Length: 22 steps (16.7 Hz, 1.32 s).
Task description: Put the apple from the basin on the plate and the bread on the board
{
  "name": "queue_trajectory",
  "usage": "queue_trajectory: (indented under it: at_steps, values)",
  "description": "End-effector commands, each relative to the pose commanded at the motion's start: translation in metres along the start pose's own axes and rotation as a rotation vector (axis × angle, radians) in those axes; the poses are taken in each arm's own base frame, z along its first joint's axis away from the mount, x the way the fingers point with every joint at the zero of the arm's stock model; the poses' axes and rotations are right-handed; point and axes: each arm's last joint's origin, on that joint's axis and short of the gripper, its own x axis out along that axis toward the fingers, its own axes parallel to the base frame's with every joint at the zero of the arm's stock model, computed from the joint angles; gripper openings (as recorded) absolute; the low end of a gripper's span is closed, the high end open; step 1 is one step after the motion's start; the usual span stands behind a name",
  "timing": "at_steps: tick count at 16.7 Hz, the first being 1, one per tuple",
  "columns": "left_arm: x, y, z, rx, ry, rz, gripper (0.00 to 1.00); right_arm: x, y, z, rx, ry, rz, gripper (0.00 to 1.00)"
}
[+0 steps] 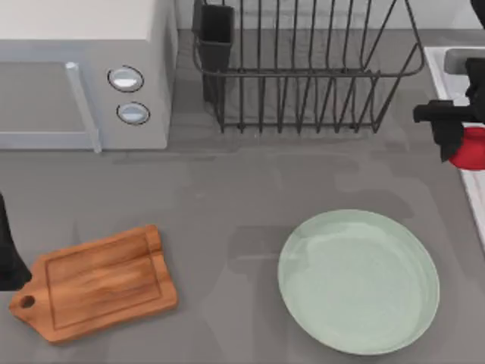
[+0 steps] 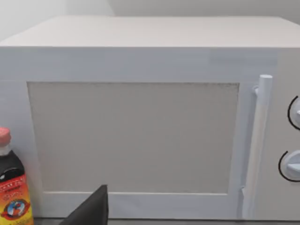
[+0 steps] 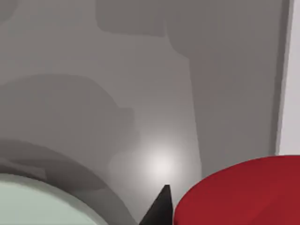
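Currently the right gripper (image 1: 459, 144) is clamped on the apple (image 1: 471, 149) at the table's right edge, over the basin (image 1: 438, 61) rim. Plate (image 1: 358, 281) sits bare nearby, board (image 1: 97, 281) far left (left arm parked beside it).

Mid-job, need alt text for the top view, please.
The right gripper holds the red apple at the table's right edge, over the basin's rim, near the empty mint plate. The wooden board lies bare at left, beside the parked left arm.
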Motion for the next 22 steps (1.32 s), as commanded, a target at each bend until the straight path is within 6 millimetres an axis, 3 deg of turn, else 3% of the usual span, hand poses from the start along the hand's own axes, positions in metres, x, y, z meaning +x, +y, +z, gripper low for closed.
queue_trajectory:
  at_steps: [5,9,15,22]
  values:
    - [0.0,0.0,0.0,0.0,0.0,0.0,1.0,-0.019,0.09,-0.057,-0.008,0.058,-0.003,0.0]
    - [0.0,0.0,0.0,0.0,0.0,0.0,1.0,-0.028,0.128,-0.097,-0.016,0.088,-0.021,0.0]
    - [0.0,0.0,0.0,0.0,0.0,0.0,1.0,-0.03,0.135,-0.106,-0.019,0.095,-0.026,0.0]
    - [0.0,0.0,0.0,0.0,0.0,0.0,1.0,-0.03,0.135,-0.106,-0.019,0.095,-0.026,0.53]
